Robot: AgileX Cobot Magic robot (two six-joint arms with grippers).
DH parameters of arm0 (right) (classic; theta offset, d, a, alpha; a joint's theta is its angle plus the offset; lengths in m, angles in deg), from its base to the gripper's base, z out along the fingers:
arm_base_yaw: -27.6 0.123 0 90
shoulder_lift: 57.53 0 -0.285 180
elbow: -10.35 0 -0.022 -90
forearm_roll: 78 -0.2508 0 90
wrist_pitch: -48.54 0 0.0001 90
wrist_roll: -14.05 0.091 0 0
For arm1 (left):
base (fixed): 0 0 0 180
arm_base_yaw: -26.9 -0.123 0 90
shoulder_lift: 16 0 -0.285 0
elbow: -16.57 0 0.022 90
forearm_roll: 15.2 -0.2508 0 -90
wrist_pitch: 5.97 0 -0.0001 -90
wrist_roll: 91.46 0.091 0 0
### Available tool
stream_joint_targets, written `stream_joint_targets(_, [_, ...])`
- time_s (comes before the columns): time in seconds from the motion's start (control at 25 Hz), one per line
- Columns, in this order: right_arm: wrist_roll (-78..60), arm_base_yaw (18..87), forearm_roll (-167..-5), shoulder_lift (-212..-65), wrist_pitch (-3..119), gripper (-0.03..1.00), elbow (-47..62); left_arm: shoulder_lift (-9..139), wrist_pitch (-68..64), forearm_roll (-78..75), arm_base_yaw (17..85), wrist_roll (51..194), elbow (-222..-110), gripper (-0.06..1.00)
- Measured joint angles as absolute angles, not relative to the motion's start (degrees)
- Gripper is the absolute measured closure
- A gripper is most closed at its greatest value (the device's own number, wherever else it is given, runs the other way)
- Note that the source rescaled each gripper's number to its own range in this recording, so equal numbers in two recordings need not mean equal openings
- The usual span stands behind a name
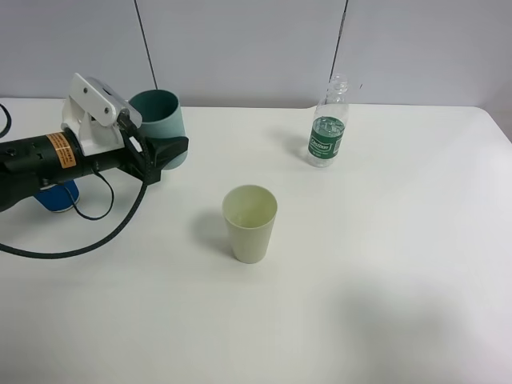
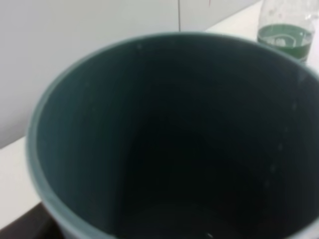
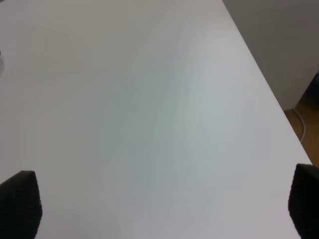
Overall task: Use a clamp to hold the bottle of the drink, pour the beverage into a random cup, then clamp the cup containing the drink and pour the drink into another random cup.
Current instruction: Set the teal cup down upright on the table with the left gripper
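From the high camera, the left gripper (image 1: 166,152) comes in from the left edge of the white table (image 1: 384,264), its black fingers closed around the lower body of the teal cup (image 1: 158,110), which is lifted off the surface and tilted a little with its open mouth facing up and back. Below the arm, behind the fingers, part of the blue-sleeved cup (image 1: 54,194) peeks out, mostly hidden by the arm. Ahead of the fingers and nearer the camera stands the pale yellow-green tumbler (image 1: 250,222), upright and apart from the held cup. Farther out beyond the fingertips, near the back wall, the clear bottle (image 1: 329,124) with its dark green label stands upright and uncapped. The right arm does not appear in this view. In the left wrist view, the teal cup (image 2: 164,144) fills nearly the whole picture, its dark interior open toward the lens; only part of one black finger shows at the lower left corner. The bottle (image 2: 286,30) shows past the cup's rim, its green label visible. In the right wrist view, the right gripper (image 3: 162,206) hangs over bare table (image 3: 149,99), its two black fingertips (image 3: 20,201) spread wide at opposite edges with nothing between them.
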State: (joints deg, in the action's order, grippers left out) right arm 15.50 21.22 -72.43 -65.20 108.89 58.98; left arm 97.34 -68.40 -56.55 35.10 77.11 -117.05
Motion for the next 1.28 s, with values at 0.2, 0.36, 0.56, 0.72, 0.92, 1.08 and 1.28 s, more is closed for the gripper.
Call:
stream_joint_targets(0.2, [15.5, 21.2, -72.4, -65.2, 108.9, -0.03, 59.0, 102.0, -69.5, -56.3, 35.1, 77.4, -118.8, 0.93])
stream_joint_targets(0.36, [15.5, 21.2, -72.4, -65.2, 108.9, -0.03, 59.0, 105.1, -71.5, -55.9, 35.1, 77.5, -119.3, 0.93])
stream_joint_targets(0.56, [15.5, 21.2, -72.4, -65.2, 108.9, -0.03, 59.0, 108.7, -73.0, -55.7, 35.1, 79.8, -119.4, 0.93])
stream_joint_targets(0.72, [15.5, 21.2, -72.4, -65.2, 108.9, -0.03, 59.0, 111.1, -73.8, -55.5, 35.1, 82.8, -119.4, 0.93])
stream_joint_targets(0.92, [15.5, 21.2, -72.4, -65.2, 108.9, -0.03, 59.0, 113.8, -74.5, -55.4, 35.1, 84.4, -119.5, 0.93])
stream_joint_targets(1.08, [15.5, 21.2, -72.4, -65.2, 108.9, -0.03, 59.0, 115.1, -76.2, -55.3, 35.1, 84.5, -119.5, 0.93])
stream_joint_targets(1.28, [15.5, 21.2, -72.4, -65.2, 108.9, -0.03, 59.0, 115.2, -76.4, -55.3, 35.1, 84.5, -119.5, 0.93])
